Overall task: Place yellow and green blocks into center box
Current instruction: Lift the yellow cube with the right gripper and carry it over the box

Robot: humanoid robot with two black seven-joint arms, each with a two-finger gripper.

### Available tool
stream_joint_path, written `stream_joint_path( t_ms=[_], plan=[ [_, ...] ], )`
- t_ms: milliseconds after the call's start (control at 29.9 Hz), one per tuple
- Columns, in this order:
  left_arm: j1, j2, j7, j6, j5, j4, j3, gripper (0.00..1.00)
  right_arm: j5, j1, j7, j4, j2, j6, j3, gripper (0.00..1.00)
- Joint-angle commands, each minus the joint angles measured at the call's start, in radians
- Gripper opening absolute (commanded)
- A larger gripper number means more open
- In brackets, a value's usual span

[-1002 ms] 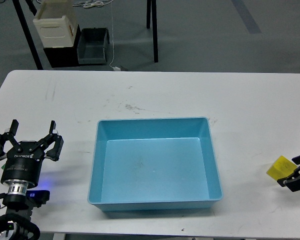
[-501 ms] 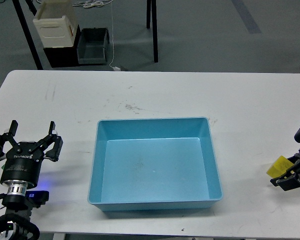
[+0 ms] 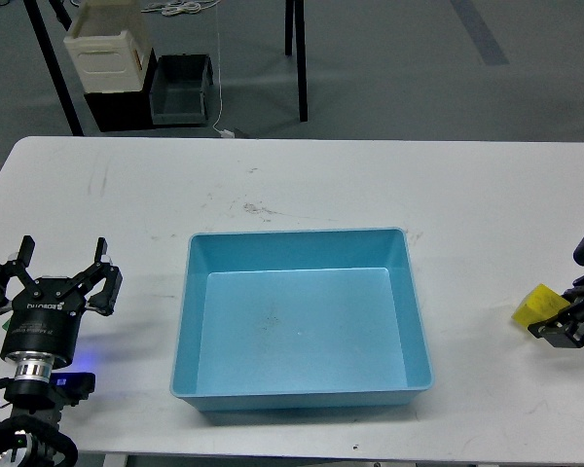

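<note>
The light blue box point(image 3: 190, 321) sits in the middle of the white table and is empty. A yellow block point(image 3: 536, 305) is at the far right, near the table's right edge. My right gripper point(image 3: 550, 323) comes in from the right edge and is shut on the yellow block, holding it just above the table. My left gripper point(image 3: 54, 276) is open and empty at the front left, well left of the box. A bit of a green block is in view behind it.
The white table point(image 3: 302, 185) has bare surface behind the box. Beyond its far edge stand a cream crate on a black box point(image 3: 107, 49), a dark bin point(image 3: 180, 89) and black legs point(image 3: 295, 53) on the floor.
My right gripper has closed in on the yellow block and moved it slightly up and to the left. The left arm has not moved.
</note>
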Motion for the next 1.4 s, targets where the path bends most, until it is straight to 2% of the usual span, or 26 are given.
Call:
stream_joint_path(
  t_ms=[0,167,367,635,835,1169,1369],
  plan=[
    [-0.001,-0.001,0.0,0.0,-0.001,0.0,0.0,1.0,0.003,0.061,0.0,0.001,-0.002,-0.05,0.005,0.0],
    [-0.001,0.001,0.0,0.0,-0.001,0.0,0.0,1.0,0.004,0.213,0.0,0.004,-0.022,-0.102,0.002,0.0],
    [-0.002,0.001,0.0,0.0,-0.001,0.0,-0.001,1.0,0.007,0.472,0.0,0.006,-0.004,-0.108,-0.012,0.0],
    [-0.007,0.004,0.0,0.0,0.0,0.0,-0.018,1.0,0.032,0.725,0.0,0.013,0.226,-0.107,-0.189,0.0],
    [-0.013,0.005,0.0,0.0,0.0,0.0,-0.031,1.0,0.09,0.836,0.0,0.012,0.418,-0.104,-0.312,0.0],
    [-0.016,0.007,0.0,0.0,-0.003,0.004,-0.034,1.0,0.11,0.874,0.0,-0.01,0.757,-0.099,-0.475,0.0],
    [-0.016,0.007,0.0,0.0,-0.003,0.002,-0.044,1.0,0.112,0.848,0.0,-0.125,0.958,-0.099,-0.565,0.01]
  ],
)
